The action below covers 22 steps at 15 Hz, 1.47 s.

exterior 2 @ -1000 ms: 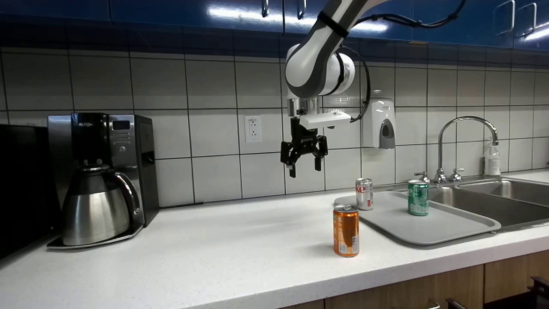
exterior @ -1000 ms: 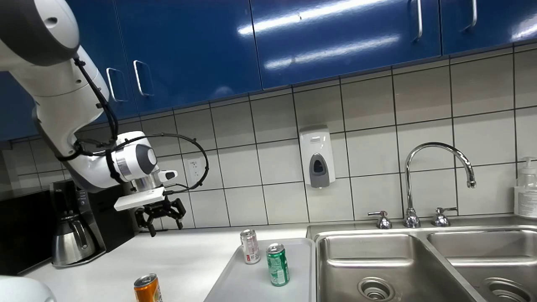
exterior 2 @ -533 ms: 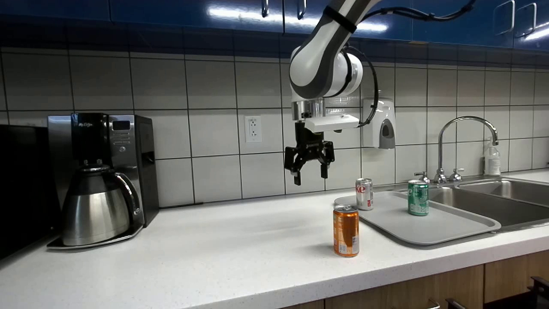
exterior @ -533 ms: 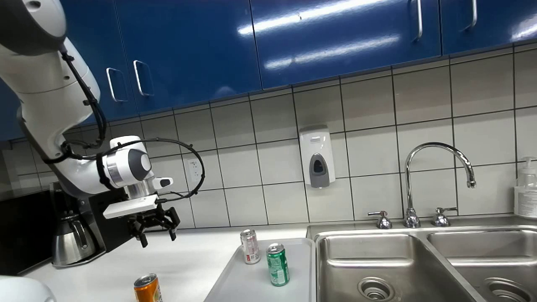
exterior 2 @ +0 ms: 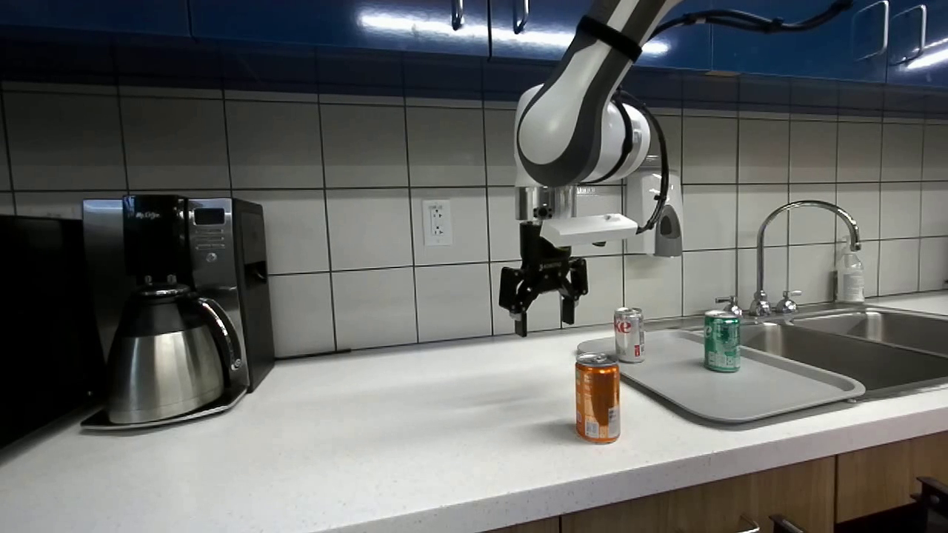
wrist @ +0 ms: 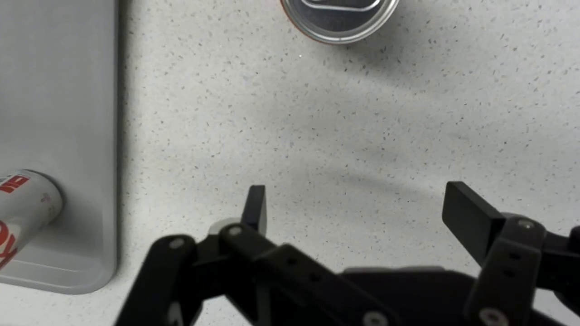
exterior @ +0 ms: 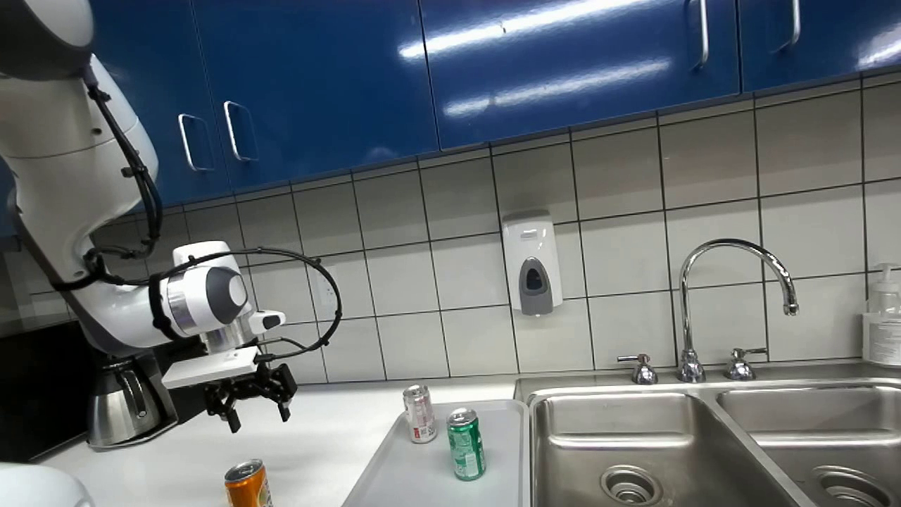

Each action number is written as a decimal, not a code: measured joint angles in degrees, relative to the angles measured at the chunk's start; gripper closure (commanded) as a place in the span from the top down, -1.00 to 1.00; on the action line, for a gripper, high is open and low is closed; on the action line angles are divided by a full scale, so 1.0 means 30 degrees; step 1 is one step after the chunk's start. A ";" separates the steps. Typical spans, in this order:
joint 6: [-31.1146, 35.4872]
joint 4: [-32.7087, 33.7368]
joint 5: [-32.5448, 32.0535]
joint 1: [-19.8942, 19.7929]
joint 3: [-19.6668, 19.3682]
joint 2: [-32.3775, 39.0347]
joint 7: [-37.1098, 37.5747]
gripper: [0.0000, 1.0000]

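My gripper (exterior 2: 545, 318) is open and empty. It points down above the white counter and touches nothing. It also shows in an exterior view (exterior: 259, 417) and in the wrist view (wrist: 356, 201), with bare counter between its fingers. The nearest thing is an orange can (exterior 2: 598, 400), upright on the counter; its top (wrist: 340, 20) is cut off at the upper edge of the wrist view. A silver can with red letters (exterior 2: 629, 335) and a green can (exterior 2: 722, 342) stand upright on a grey tray (exterior 2: 770, 392). The green can is outside the wrist view.
A coffee maker with a steel carafe (exterior 2: 167, 355) stands at the far end of the counter. A double sink (exterior: 616, 408) with a tall faucet (exterior: 732, 243) adjoins the tray. A soap dispenser (exterior: 533, 264) hangs on the tiled wall. Blue cabinets (exterior: 317, 84) hang above.
My gripper has come down towards the counter and nearer to the orange can, staying open. It shifts left in an exterior view and right in another. The cans and tray have not moved.
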 measured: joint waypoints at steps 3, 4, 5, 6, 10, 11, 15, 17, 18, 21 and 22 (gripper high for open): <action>0.1129 -0.0768 0.0000 -0.0017 0.0000 -0.0010 -0.0002 1.00; 0.1385 -0.0975 0.0000 -0.0028 0.0000 -0.0011 -0.0003 1.00; 0.1611 -0.1163 0.0000 -0.0041 0.0000 -0.0013 -0.0008 1.00; 0.1777 -0.1316 0.0000 -0.0060 0.0000 -0.0013 -0.0008 1.00; 0.1987 -0.1677 0.0001 -0.0110 -0.0001 -0.0016 -0.0009 1.00; 0.1990 -0.1724 0.0001 -0.0110 -0.0001 -0.0017 -0.0009 1.00; 0.1992 -0.1944 0.0001 -0.0110 -0.0001 -0.0017 -0.0009 1.00; 0.1992 -0.2096 0.0001 -0.0110 -0.0001 -0.0018 -0.0009 1.00; 0.1993 -0.2173 0.0001 -0.0110 -0.0001 -0.0018 -0.0009 1.00; 0.1994 -0.2408 0.0001 -0.0110 -0.0001 -0.0020 -0.0009 1.00; 0.1994 -0.2482 0.0001 -0.0110 -0.0001 -0.0022 -0.0009 1.00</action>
